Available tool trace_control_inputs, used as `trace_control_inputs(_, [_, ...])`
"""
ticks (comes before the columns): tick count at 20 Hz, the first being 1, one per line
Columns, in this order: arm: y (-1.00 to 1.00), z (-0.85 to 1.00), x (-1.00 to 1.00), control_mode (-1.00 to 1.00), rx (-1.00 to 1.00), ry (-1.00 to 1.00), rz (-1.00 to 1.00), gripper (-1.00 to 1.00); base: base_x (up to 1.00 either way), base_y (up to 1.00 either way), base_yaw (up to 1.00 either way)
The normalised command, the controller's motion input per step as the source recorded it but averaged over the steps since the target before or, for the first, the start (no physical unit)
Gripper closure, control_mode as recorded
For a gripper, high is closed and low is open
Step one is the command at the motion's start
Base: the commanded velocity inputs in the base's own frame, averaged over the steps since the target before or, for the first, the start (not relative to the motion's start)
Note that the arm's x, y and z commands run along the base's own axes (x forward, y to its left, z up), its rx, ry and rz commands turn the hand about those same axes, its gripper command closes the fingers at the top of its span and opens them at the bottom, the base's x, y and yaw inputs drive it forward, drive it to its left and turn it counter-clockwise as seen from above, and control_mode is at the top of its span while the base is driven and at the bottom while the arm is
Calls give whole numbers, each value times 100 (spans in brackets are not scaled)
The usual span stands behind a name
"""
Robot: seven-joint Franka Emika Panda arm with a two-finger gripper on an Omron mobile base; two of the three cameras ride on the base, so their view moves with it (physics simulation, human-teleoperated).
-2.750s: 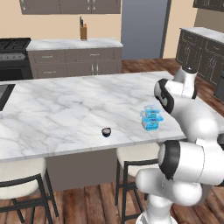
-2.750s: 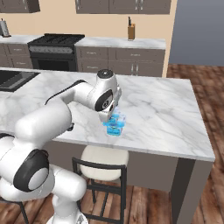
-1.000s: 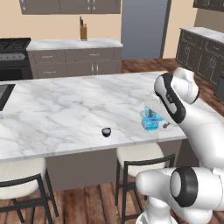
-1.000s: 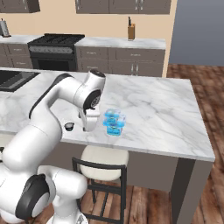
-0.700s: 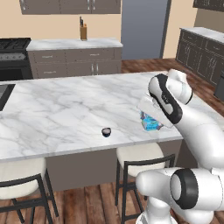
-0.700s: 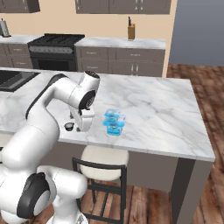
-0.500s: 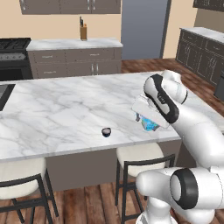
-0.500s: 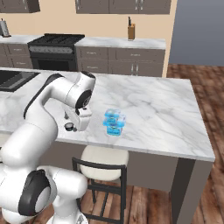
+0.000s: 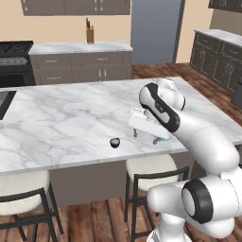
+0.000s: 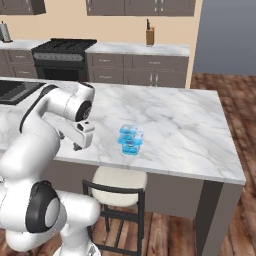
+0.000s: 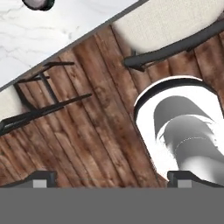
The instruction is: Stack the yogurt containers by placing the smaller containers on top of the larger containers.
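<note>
The gripper [image 9: 144, 137] hangs over the near edge of the marble island counter [image 9: 61, 118], with its jaws spread fully wide and nothing held between them. In the hand view, the two finger tips [image 11: 40, 178] stand at opposite sides of the frame, looking down past the counter's edge onto the wood floor [image 11: 100, 118] and a cushioned stool [image 11: 170, 22]. The dark cup [image 9: 114, 142] sits on the counter near its front edge, just to the left of the gripper and apart from it; in the hand view it appears at the top left corner [image 11: 38, 3]. The stack of two blue tubs [image 10: 131, 139] stands upright on the counter, to the right of the gripper with a gap between them, also close to the front edge. Broad bare marble lies behind the containers. A second stool [image 9: 19, 198] stands under the counter's left portion.
</note>
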Motion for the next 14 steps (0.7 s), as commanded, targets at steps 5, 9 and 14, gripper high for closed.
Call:
trace_control_inputs(5, [50,-31,4,-100,0,-6,31,-100,0,0,0])
trace_control_inputs(9, [39,-31,11,-100,0,-12,28,-100,0,0,0])
trace_control_inputs(14, [14,-23,15,-100,0,-12,15,-100,0,0,0])
